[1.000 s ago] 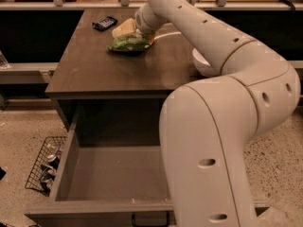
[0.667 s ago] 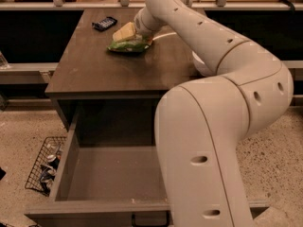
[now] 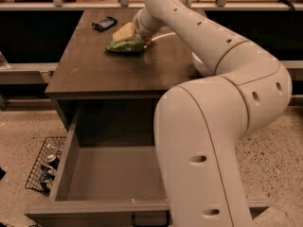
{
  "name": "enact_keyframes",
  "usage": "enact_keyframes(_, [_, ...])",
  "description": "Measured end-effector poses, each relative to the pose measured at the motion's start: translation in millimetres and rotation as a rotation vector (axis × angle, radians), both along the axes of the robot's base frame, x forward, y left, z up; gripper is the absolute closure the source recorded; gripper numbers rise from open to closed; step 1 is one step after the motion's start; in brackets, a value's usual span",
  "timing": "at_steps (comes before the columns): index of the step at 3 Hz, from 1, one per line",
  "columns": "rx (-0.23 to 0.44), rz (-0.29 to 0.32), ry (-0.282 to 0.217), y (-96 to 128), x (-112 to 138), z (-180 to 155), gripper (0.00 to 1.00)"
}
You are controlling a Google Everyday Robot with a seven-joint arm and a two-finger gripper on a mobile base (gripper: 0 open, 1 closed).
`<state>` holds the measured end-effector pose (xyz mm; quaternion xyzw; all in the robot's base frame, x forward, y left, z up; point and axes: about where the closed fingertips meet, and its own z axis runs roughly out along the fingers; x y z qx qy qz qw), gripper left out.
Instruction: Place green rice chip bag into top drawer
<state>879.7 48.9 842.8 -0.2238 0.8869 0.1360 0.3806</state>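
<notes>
Partly hidden: gripper (image 3: pixel 129 33), at the far end of the cabinet top (image 3: pixel 90 72), seen only as a pale yellowish piece at the wrist of the white arm (image 3: pixel 222 126). Whether it is apart, together or clamped cannot be told.
Item: green rice chip bag (image 3: pixel 124 46), lying on the cabinet top directly beneath the gripper and touching it; its upper side is covered by the gripper.
Item: dark wrapped snack bar, flat, just beyond the gripper and off to one side, apart from the bag.
Item: white bowl (image 3: pixel 199 66), to the right of the gripper, almost wholly masked by the arm; only an edge shows.
Item: top drawer (image 3: pixel 102 174), pulled out, well below and short of the gripper; its right part is blocked by the arm, and its black handle (image 3: pixel 149 220) is cut by the lower border.
Item: wire basket (image 3: pixel 43 167), on the floor beside the drawer, contents unclear.
Change from a second ago: bag, snack bar and gripper keep their places; the arm's near link covers slightly more of the drawer.
</notes>
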Motion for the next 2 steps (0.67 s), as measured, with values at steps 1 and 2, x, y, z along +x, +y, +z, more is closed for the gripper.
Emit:
enact_keyframes(1, [0.000,0.000,0.000,0.0,0.0,4.2,0.64])
enact_keyframes(2, [0.000,0.000,0.000,0.1,0.0,7.1,0.87])
